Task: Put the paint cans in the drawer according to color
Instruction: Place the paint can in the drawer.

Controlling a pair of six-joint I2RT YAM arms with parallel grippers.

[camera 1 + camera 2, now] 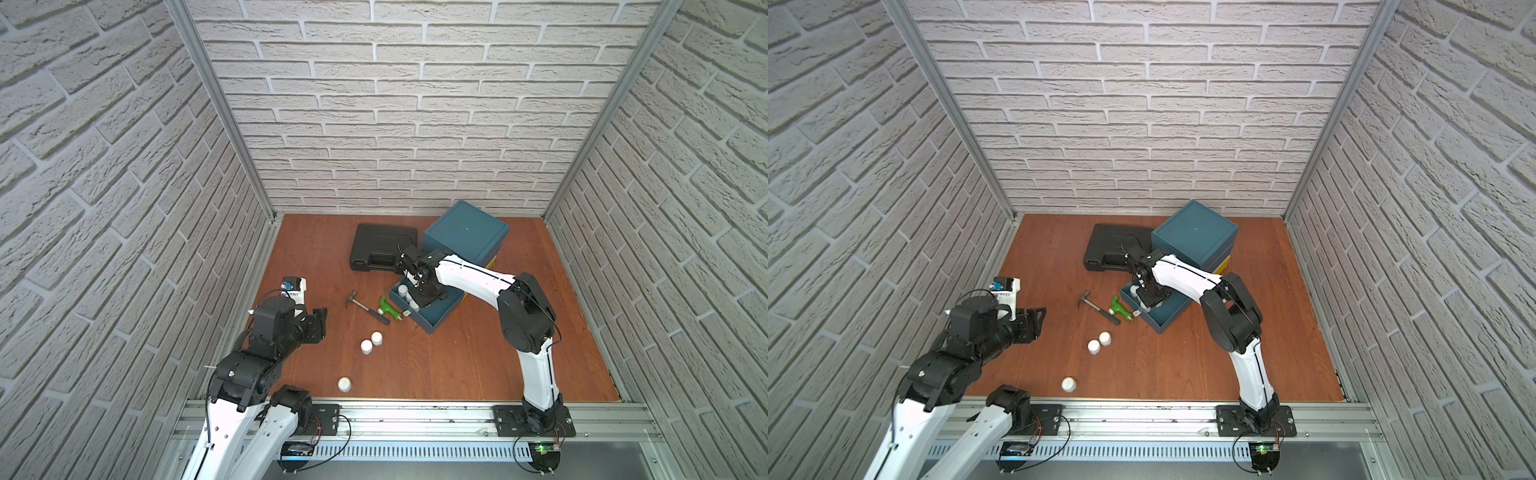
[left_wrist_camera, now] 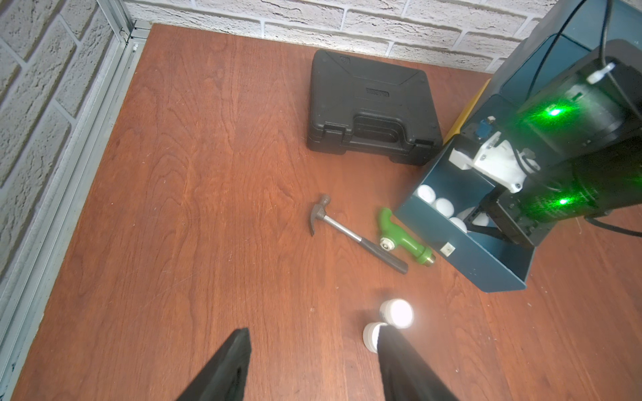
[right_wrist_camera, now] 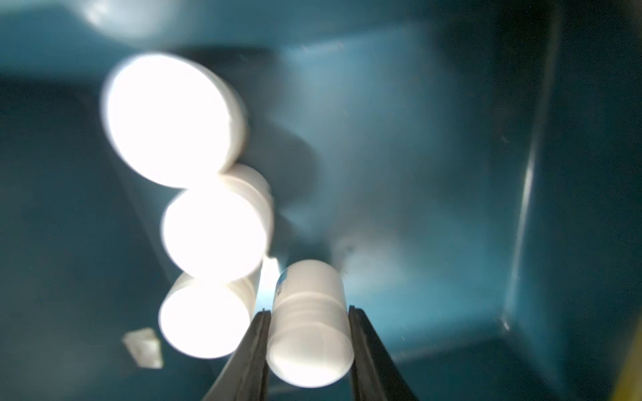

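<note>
Green drill (image 2: pixel 406 243), hammer (image 2: pixel 347 231), seemingly touching, beside drawer (image 2: pixel 465 258)

No writing here can be read. The black case (image 2: pixel 373 104) bears a raised nameplate (image 2: pixel 377 92), upper middle of frame, too blurred. The small white sticker (image 2: pixel 447 249) on the drawer (image 2: pixel 479 270) front is illegible too.
</note>
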